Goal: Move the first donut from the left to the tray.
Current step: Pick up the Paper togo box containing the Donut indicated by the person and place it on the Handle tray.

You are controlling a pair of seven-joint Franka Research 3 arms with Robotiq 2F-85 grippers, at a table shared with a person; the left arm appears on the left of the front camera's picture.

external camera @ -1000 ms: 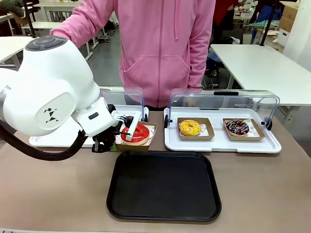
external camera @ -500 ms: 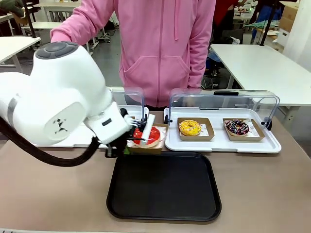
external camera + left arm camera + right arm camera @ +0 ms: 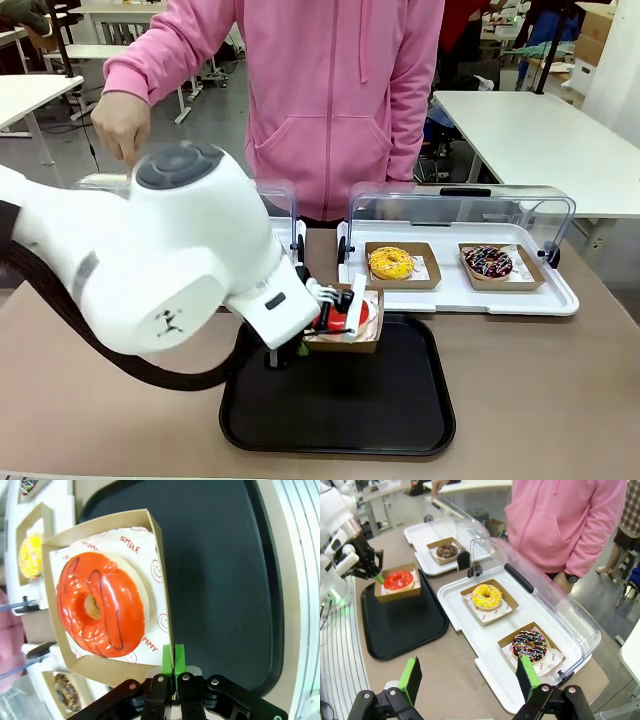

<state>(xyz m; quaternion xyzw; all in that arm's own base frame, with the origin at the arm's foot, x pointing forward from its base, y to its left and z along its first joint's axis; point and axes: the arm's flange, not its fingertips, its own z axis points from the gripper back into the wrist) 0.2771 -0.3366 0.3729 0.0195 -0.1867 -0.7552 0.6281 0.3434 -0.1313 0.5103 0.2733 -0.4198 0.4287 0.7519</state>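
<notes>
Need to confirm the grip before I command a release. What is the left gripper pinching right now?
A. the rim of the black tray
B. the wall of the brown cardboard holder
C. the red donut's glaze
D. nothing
B: in the left wrist view the left gripper has its green pads shut on the brown cardboard holder wall, red-glazed donut untouched, above the black tray.

We identify a robotics lab, probably a shared workroom: white worktables (image 3: 530, 130) fill the background, and a white robot arm (image 3: 150, 260) works the near table.
</notes>
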